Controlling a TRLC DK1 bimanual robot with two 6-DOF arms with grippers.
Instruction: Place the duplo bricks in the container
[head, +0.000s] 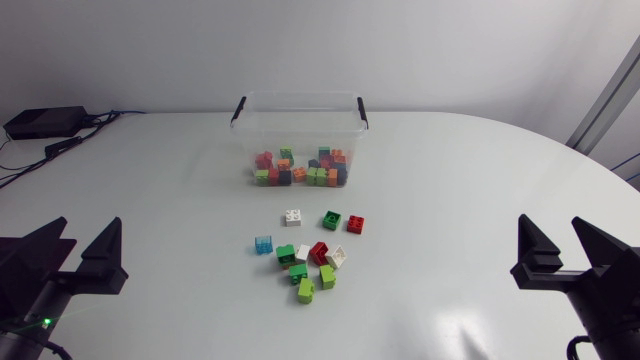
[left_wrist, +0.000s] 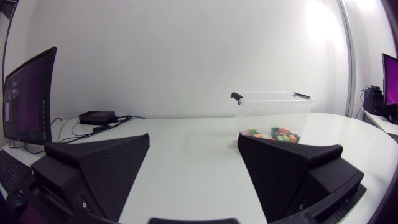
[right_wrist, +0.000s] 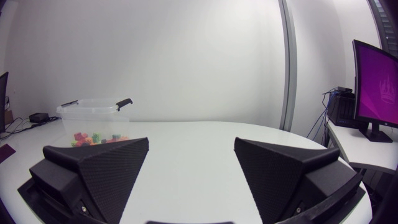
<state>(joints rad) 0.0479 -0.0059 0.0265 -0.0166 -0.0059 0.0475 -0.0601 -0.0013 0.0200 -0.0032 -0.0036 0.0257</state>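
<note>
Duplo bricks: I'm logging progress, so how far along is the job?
Partly done: many bricks already lie in the container. Nothing is in hand; the left gripper and right gripper are open and empty, apart from everything. Left: about eleven loose bricks on the table before the container.

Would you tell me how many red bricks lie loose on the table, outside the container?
2. One red brick beside a green brick; another red brick in the cluster farther from the container. None seems hidden.
</note>
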